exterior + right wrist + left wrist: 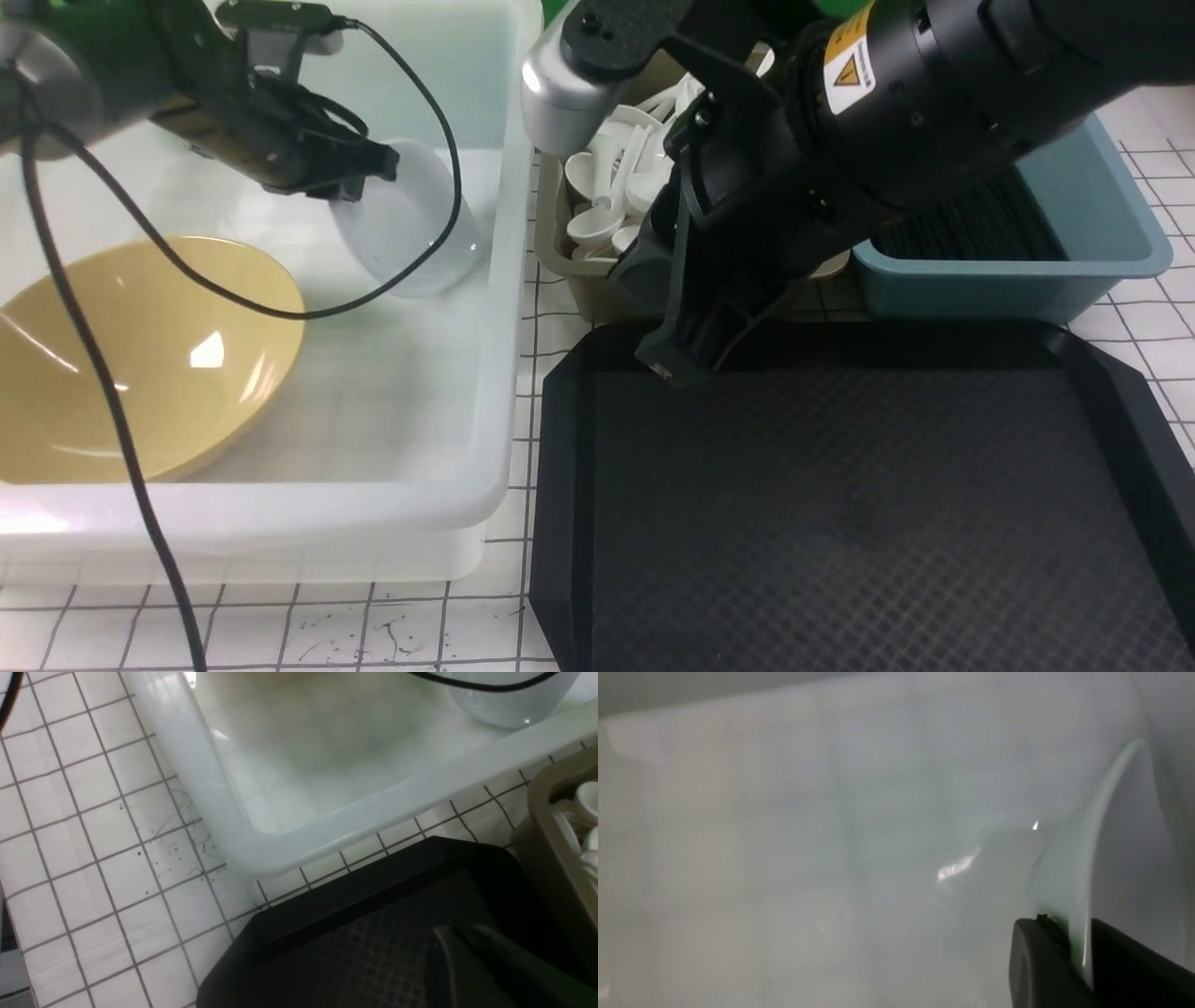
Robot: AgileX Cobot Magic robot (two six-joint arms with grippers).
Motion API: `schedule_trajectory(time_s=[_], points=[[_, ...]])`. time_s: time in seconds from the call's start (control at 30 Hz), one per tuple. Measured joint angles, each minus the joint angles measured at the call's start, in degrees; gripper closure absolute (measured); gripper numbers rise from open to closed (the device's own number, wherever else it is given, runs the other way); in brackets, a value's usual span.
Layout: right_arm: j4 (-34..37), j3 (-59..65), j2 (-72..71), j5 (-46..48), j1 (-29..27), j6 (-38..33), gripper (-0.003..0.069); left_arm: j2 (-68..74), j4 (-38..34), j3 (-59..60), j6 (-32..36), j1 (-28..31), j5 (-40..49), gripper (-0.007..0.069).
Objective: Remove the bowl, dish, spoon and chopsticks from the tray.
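While the bowl (140, 355) lies tipped at 9 o'clock in the white tub (509, 280), the dish (411, 217) is held on edge at its 1 o'clock, pinched by the rim in the left gripper (364, 182); it should be lowered to the tub floor before being gently released. At 3 o'clock the tray (840, 523) is seen bare, the right gripper (674, 359) hung over its 11 o'clock corner, its opening not discernible.
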Motion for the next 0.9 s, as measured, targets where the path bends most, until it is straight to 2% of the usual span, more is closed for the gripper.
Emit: schedule_trajectory(time_s=[0.07, 0.27, 0.4, 0.43, 0.47, 0.57, 0.67, 0.8, 0.9], points=[[0.00, -0.05, 0.07, -0.32, 0.00, 0.00, 0.0591, 0.86, -1.02, -0.28, 0.14, 0.00, -1.06, 0.0569], [0.00, -0.02, 0.78, -0.47, 0.00, 0.00, 0.0591, 2.61, -1.87, -2.60, 3.65, 0.00, -0.79, 0.0417], [-1.27, -0.07, 1.04, 0.16, 0.00, 0.00, 0.0591, 2.61, -1.42, -4.49, 4.96, 0.00, 3.67, 0.0205], [-1.46, -0.07, 0.99, 0.27, 0.00, 0.00, 0.0591, 2.61, -1.31, -4.67, 4.96, 0.00, 4.02, 0.0195], [-3.85, -0.58, 0.86, 1.67, 0.00, 0.78, 0.0590, 2.61, -0.27, -6.72, 4.71, 0.00, 7.69, 0.0118], [-8.31, -1.51, 0.16, 4.51, 0.00, 3.79, 0.0588, 1.96, 1.68, -11.48, 2.16, -0.07, 14.98, 0.0052], [-10.73, -2.13, -1.59, 6.78, 0.00, 6.31, 0.0585, 0.53, 3.98, -16.60, -1.16, -0.25, 22.01, 0.0057], [-11.58, -1.49, -6.41, 8.25, 0.00, 7.39, 0.0581, -3.88, 9.17, -22.85, -4.19, -1.54, 30.52, 0.0159], [-11.65, 4.10, -13.43, 6.31, 0.00, 8.28, 0.0581, -11.75, 14.51, -24.51, -5.11, -4.29, 37.89, 0.0377]])
